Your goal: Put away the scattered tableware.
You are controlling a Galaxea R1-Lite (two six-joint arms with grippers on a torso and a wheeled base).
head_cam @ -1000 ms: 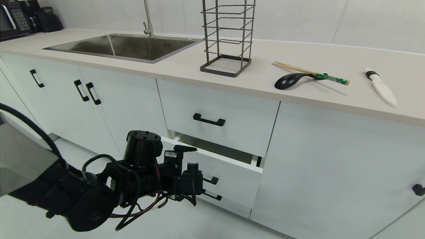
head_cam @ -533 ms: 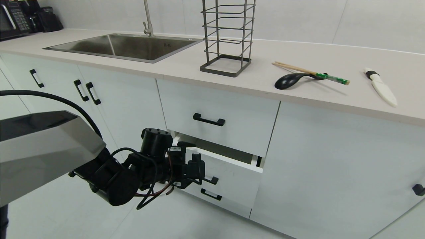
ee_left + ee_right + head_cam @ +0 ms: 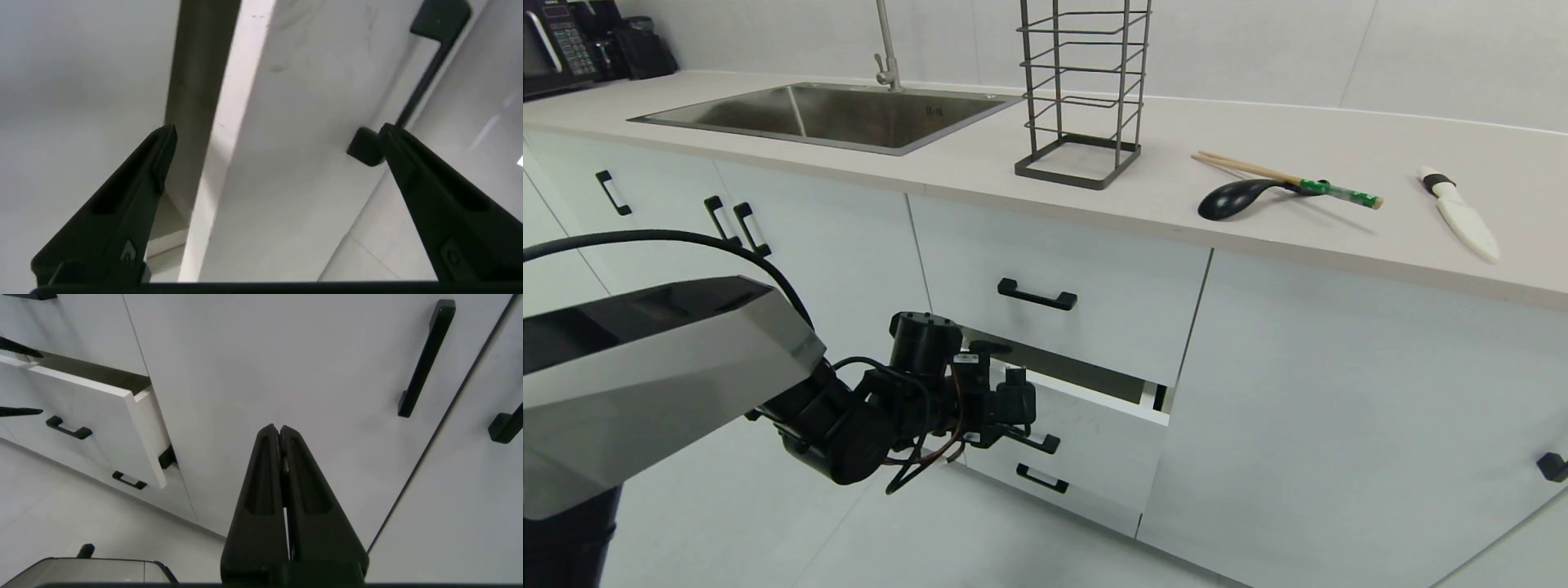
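So your left gripper [image 3: 1018,406] is down low in front of the cabinets, right at the left end of the middle drawer [image 3: 1094,433], and that drawer is pulled out partway with a dark gap showing above its front panel. In the left wrist view the left gripper [image 3: 274,184] has its fingers [image 3: 122,212] spread wide apart with nothing clamped, and the white drawer front [image 3: 278,155] runs between them. The drawer's black handle [image 3: 413,86] sits just beside one finger, but I can't tell if they actually touch. Your right gripper [image 3: 282,441] has its fingers pressed flat together with nothing between them, and it points at a plain white cabinet door [image 3: 270,367], with the open drawer off to one side in that view. All the tableware is up on the counter [image 3: 980,175], well apart from both grippers. There's a black spoon [image 3: 1235,200] lying near the front edge. A pair of chopsticks [image 3: 1286,178] with a green band lies right behind it, with the banded end crossing over the spoon's handle. A white knife [image 3: 1462,219] with a dark band lies further right on its own, apart from those two. Left of the spoon there's a tall wire rack [image 3: 1082,98] standing upright, and further left the steel sink [image 3: 833,114] with its faucet [image 3: 886,49] behind it. The top drawer [image 3: 1054,261] above the open one is shut.
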